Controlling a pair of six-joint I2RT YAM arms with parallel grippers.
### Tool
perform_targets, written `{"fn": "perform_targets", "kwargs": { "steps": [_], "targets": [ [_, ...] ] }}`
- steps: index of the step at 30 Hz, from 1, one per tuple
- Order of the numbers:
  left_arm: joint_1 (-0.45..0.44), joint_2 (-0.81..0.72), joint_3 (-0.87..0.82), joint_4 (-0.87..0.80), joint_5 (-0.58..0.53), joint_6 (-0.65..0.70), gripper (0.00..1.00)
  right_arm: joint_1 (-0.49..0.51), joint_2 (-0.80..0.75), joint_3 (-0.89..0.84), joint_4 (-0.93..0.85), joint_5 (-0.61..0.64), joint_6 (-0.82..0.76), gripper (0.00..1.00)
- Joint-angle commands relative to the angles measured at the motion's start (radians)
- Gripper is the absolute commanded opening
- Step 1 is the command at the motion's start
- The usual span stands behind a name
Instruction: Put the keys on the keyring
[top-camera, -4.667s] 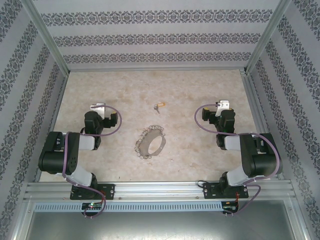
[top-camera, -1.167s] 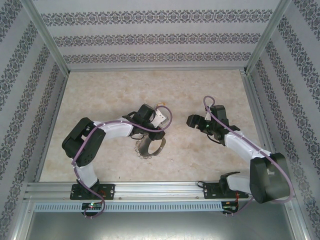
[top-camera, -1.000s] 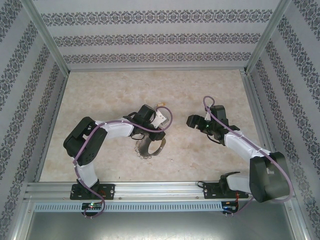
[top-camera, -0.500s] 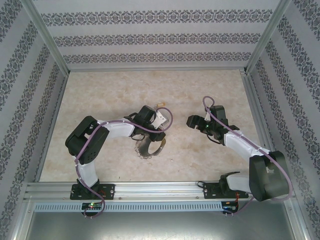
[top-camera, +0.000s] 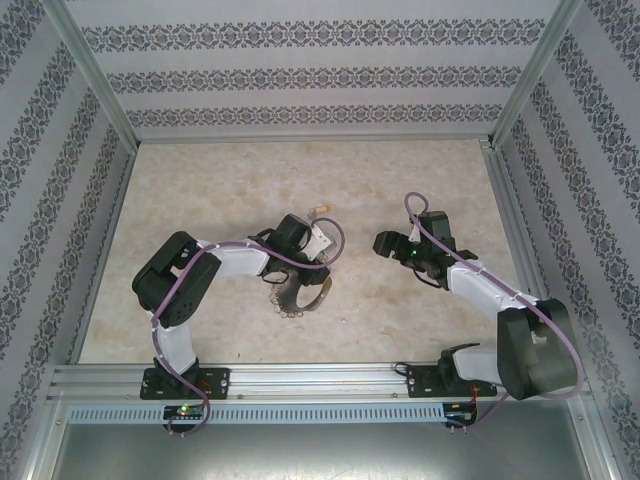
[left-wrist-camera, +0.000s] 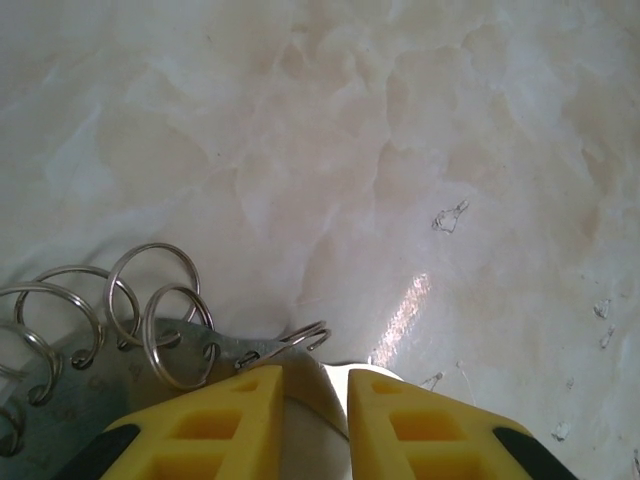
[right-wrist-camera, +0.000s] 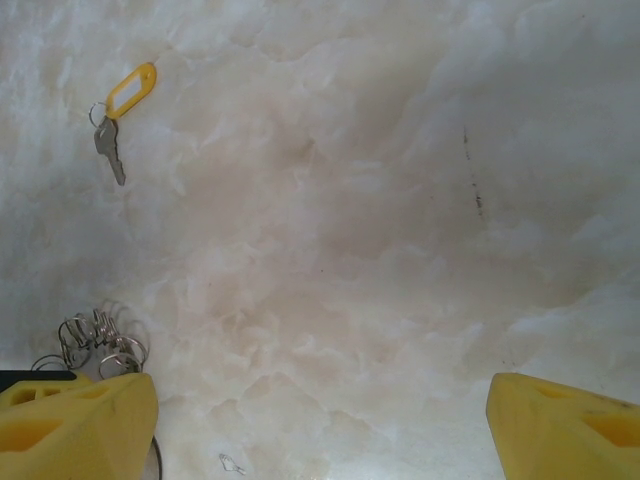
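Currently L end effector (left-wrist-camera: 315, 378) is pinching keyring (left-wrist-camera: 75, 375) band, fingers nearly together. R end effector (right-wrist-camera: 320, 400) is hanging wide apart, empty. Key (right-wrist-camera: 112, 140) is lying flat on counter (right-wrist-camera: 400, 200), apart from ring. Risks: thin band slipping or twisting in pinch; flat key skidding if R's approach is nudging it.

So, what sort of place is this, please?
Probably a robot test cell in a lab: a left arm and a right arm bolted to an aluminium rail, a marbled tabletop, and patterned walls closing it in.
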Motion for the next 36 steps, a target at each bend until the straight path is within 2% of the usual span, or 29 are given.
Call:
{"fn": "perform_targets", "kwargs": {
  "steps": [1,5,12,18,25,29,32,36],
  "targets": [
    [-0.004,0.021,0.008,0.039,0.012,-0.007,0.23,0.009,0.012,0.021,-0.008,0.013,-0.007,0.85],
    [-0.004,0.023,0.012,0.042,0.015,-0.004,0.17,0.009,0.011,0.02,-0.007,0.014,-0.007,0.85],
    [-0.004,0.018,0.019,0.043,0.013,-0.005,0.0,0.009,0.009,0.017,-0.01,0.007,-0.007,0.84],
    [-0.004,0.008,0.022,0.036,0.007,-0.007,0.0,0.009,-0.005,0.012,-0.015,-0.001,-0.007,0.84],
    [-0.004,-0.03,0.025,0.019,-0.072,-0.016,0.0,0.009,-0.016,0.008,-0.018,-0.008,-0.01,0.84],
    [-0.004,-0.09,-0.027,0.088,-0.063,0.006,0.0,0.009,-0.013,0.005,-0.012,-0.012,-0.012,0.84],
    [0.0,-0.115,-0.031,0.07,-0.06,0.019,0.0,0.008,-0.009,0.005,-0.003,-0.024,-0.016,0.84],
    [0.026,-0.096,0.014,-0.003,0.06,0.016,0.0,0.007,0.0,0.006,0.007,-0.051,-0.018,0.84]
  ]
}}
